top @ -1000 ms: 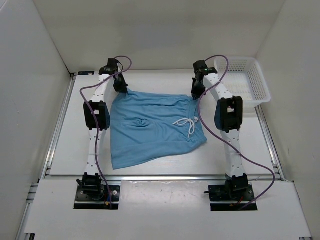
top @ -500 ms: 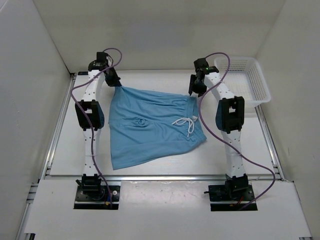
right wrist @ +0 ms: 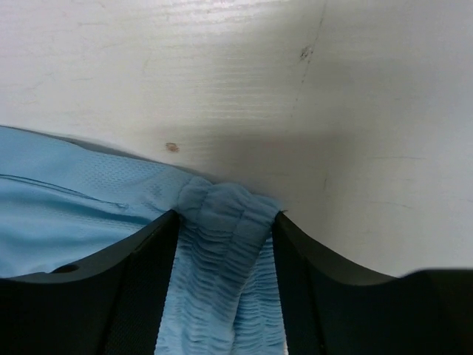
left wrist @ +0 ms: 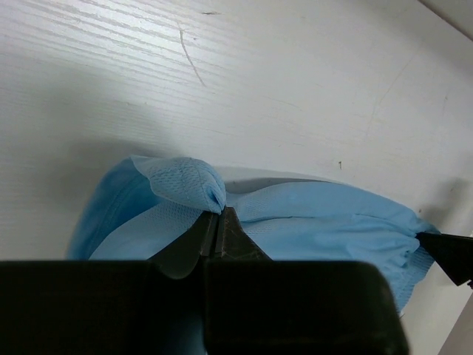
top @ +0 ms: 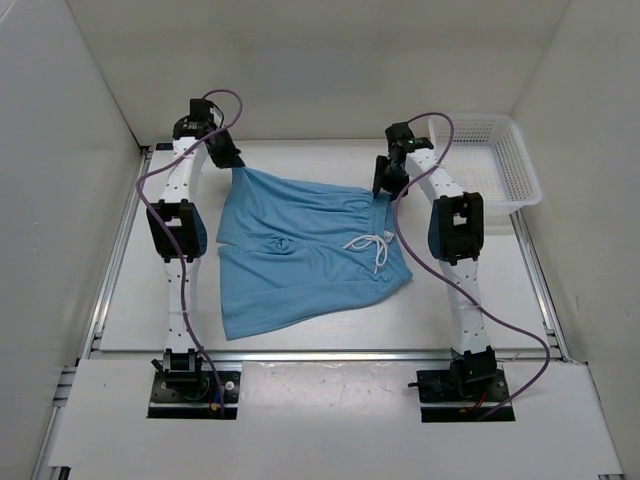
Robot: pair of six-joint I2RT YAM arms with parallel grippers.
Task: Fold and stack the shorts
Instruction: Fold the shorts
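Note:
The light-blue shorts [top: 300, 250] lie spread flat on the table between the two arms, with the white drawstring [top: 372, 245] on top at the right. My left gripper [top: 230, 163] is at the far left corner, shut on a fold of the fabric [left wrist: 185, 181], which it pinches at the tips [left wrist: 214, 222]. That corner is drawn out into a point. My right gripper [top: 381, 190] is at the far right corner. Its jaws stand apart, with the gathered waistband [right wrist: 222, 244] bunched between the fingers [right wrist: 226, 216].
A white mesh basket [top: 520, 165] stands at the back right, just beyond the right arm. Metal rails [top: 115, 260] run along the table's left and right sides. The right gripper's tip [left wrist: 451, 255] shows at the edge of the left wrist view.
The left gripper has moved back and to the left, pulling its corner of the shorts taut. The right gripper's jaws have spread apart around the waistband.

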